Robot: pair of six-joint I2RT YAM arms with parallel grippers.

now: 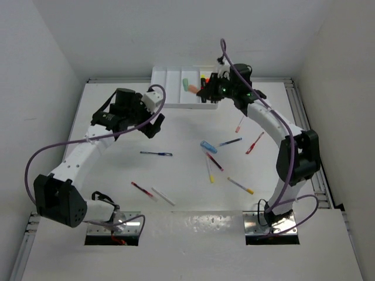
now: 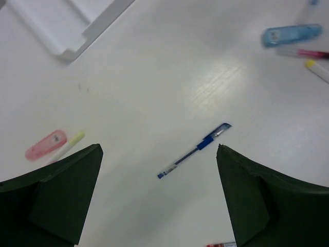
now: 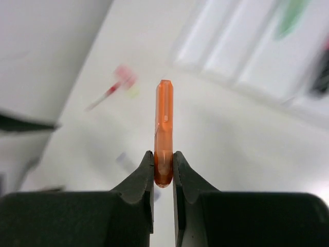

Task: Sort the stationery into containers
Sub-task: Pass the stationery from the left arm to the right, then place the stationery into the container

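My right gripper [image 3: 163,154] is shut on the lower end of an orange highlighter [image 3: 164,118], which stands upright between its jaws. From above, that gripper [image 1: 206,91] hangs at the right end of the white tray [image 1: 167,76]. A green highlighter [image 1: 185,85] lies in the tray. My left gripper [image 2: 159,147] is open and empty above the table, and a blue pen [image 2: 195,150] lies below the gap between its fingers. The top view shows this gripper [image 1: 155,123] left of centre, near the blue pen [image 1: 156,153].
Loose stationery lies across the middle of the table: a blue highlighter [image 1: 208,146], another blue pen [image 1: 230,141], red pens [image 1: 254,143] [image 1: 214,161] [image 1: 142,189], yellow-tipped pens [image 1: 241,185], and a white pen [image 1: 163,196]. A pink item [image 2: 46,144] lies left of my left gripper.
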